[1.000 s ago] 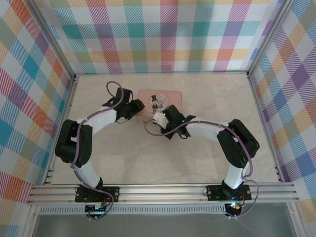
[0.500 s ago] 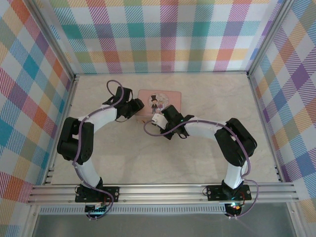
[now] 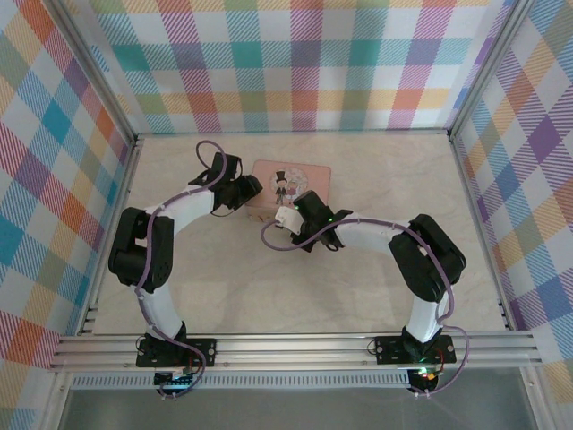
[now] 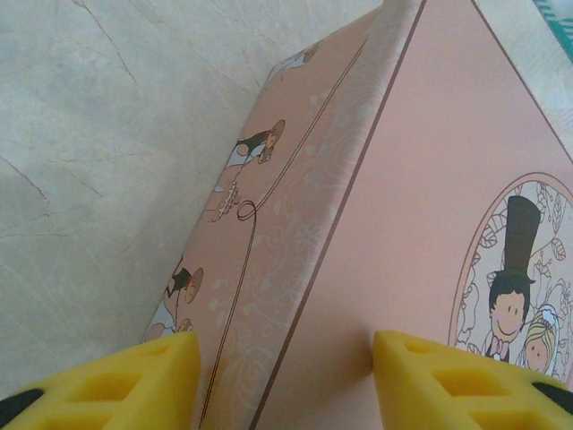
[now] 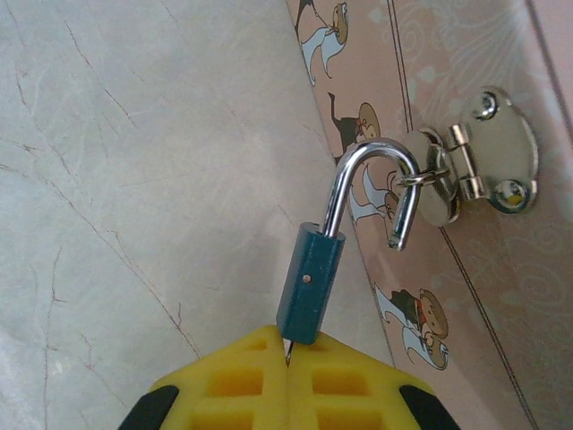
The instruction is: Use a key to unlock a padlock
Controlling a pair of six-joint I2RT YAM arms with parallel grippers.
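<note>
- From above: my left gripper (image 3: pixel 253 197) sits at the near left corner of the pink tin (image 3: pixel 291 182), which lies toward the far middle of the table (image 3: pixel 376 287). My right gripper (image 3: pixel 285 215) is just beside the tin's near wall.
- Left wrist: my yellow fingertips (image 4: pixel 157 381) stand apart astride the tin's short edge, one beside the pictured side wall and the other over the lid. I cannot tell whether they press on the tin or merely bracket it.
- Right wrist: my fingers are clenched on the key (image 5: pixel 287 351). Only a thin sliver of it shows, entering the bottom of the padlock (image 5: pixel 311 285).
- The padlock hangs by its shackle (image 5: pixel 372 166) from the ring of the hasp (image 5: pixel 488 161) on the tin's side wall. The shackle's free leg stands clear of the teal body, so I judge the lock to be open.
- To finish well, I should hold the pinch firm and keep the key in line with the lock body. Levering sideways could bend so thin a key or twist the hasp.
- My left fingers should steady the tin so it cannot slide across the table. Any pull on the lock should follow the curve of the shackle.
</note>
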